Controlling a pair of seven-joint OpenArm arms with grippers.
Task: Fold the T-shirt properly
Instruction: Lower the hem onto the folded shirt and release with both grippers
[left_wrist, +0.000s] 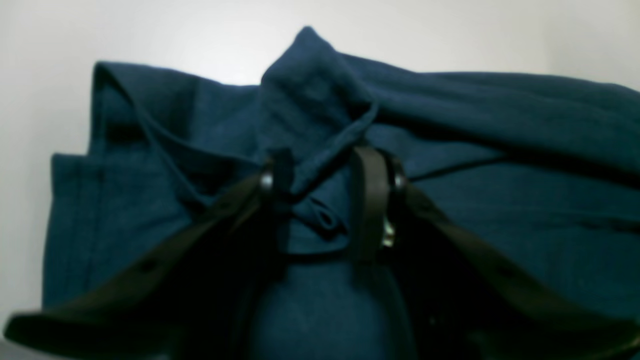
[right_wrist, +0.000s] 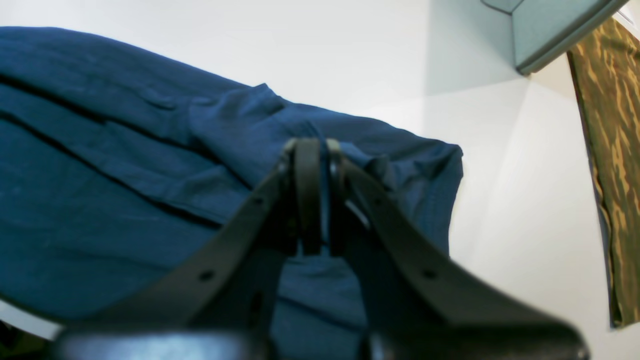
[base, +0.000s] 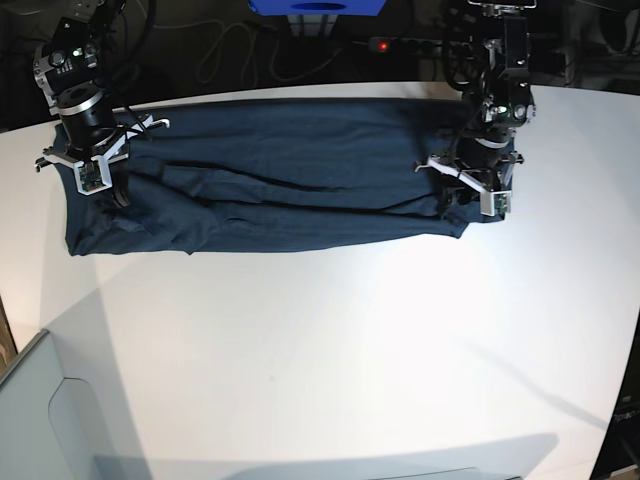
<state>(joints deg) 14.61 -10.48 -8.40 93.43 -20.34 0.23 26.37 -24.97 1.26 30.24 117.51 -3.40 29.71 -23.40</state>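
Left wrist view, left gripper (left_wrist: 327, 170): the jaws stood part-way apart with a raised ridge of the shirt (left_wrist: 500, 210) below them; it was not yet grasping that fold.
Left wrist view, cloth: a peak of fabric rose just beyond the fingertips, with more bunched folds to either side; pale table (left_wrist: 30, 100) lay beyond and to the left of it.
Right wrist view, right gripper (right_wrist: 315, 150): the fingers were clenched tight, nothing caught between them.
Right wrist view, cloth: the shirt spread to the left of and beneath the jaws in long creases; its end fell just to the right of the fingertips, with bare table past that.
Right wrist view, surroundings: a grey-green box (right_wrist: 550, 30) sat well off to the upper right, with a camouflage cloth (right_wrist: 610, 165) along the right edge.
Base view, layout: the shirt lay as a long band across the far side of the table, one gripper at each end, both raised above the cloth.
Base view, state of fold: I judged it folded lengthwise once, wrinkled through the middle.
Risk, left grip: closing slackly on a thick bunch might let the fold slip out if lifted.
Risk, right grip: a later pinch may catch only one layer, so the layers could part.
Risk, both: uneven lifting would skew the band and deepen the creases.
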